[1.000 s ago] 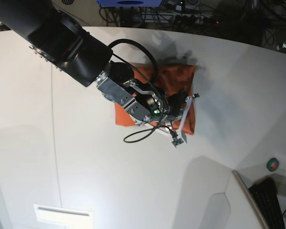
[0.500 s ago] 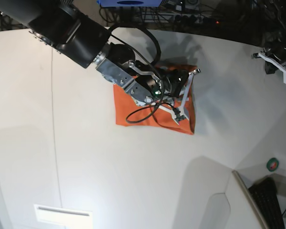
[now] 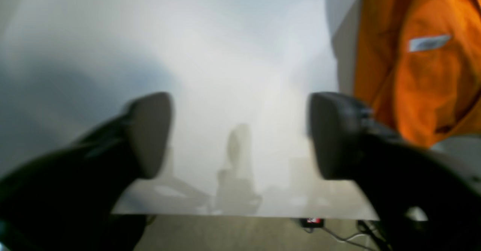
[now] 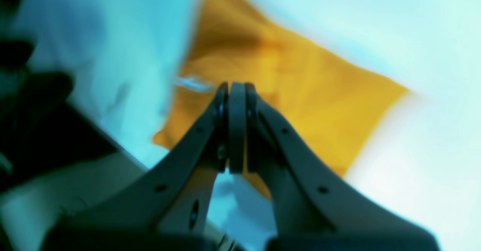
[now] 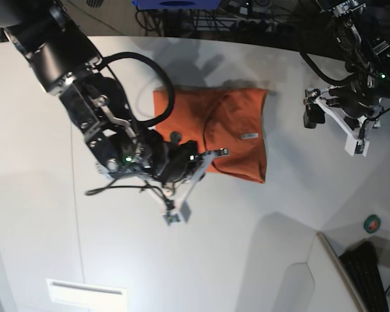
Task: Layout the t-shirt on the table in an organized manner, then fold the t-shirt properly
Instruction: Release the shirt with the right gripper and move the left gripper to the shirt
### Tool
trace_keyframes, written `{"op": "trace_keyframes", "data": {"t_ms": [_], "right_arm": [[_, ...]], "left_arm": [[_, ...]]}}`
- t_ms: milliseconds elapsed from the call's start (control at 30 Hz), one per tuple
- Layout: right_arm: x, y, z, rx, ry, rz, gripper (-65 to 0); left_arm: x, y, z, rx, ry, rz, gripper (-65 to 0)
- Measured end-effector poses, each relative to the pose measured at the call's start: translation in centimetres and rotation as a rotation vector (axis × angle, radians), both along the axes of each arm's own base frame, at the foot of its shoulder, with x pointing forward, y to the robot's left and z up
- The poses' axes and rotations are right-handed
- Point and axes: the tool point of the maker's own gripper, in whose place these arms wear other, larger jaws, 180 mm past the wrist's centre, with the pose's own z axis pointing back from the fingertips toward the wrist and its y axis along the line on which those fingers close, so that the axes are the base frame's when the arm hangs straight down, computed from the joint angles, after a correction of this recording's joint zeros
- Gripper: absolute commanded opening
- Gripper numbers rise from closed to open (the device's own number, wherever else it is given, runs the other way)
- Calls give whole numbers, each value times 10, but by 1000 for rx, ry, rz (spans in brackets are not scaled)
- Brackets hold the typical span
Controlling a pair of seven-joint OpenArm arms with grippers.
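Right gripper [image 4: 236, 93] is pinched closed, empty, at lower centre; left gripper [image 3: 240, 134] gapes wide at right, both views blurred. Folded t-shirt [image 5: 237, 133] lies partly hidden on the table [image 5: 279, 260].

orange t-shirt [image 5: 227, 130], white table [image 5: 299, 195], white tag [image 5: 249, 136]

Glossy black arm casings [image 5: 49, 39], looped black cables, silver brackets (one small green light glowing).

Right pincer [image 5: 196, 183] now off most of the t-shirt [image 5: 237, 133] (still partly covered), left pincer [image 5: 335, 127] newly in view, open.
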Motion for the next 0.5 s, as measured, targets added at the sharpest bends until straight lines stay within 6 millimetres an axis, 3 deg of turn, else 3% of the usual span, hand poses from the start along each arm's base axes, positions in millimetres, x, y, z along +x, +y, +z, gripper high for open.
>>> {"op": "trace_keyframes", "data": {"t_ms": [67,167,333,500], "right_arm": [[-3,-19,3,8,18,-35,-650],[-1,-32,11,23,2,-69,-650],[-6,-61,-3,-17,24,-120,-650],[-14,-72,-13,-4,65,-169,-650]], "left_arm": [[-1,-23,-9,-43,22,-28,-71],[9,-60,-20,-118,31,-87,-69],[17,-79,-43,-193,81,-93,-69],[19,-94,-68,-268,146,-94,-71]]}}
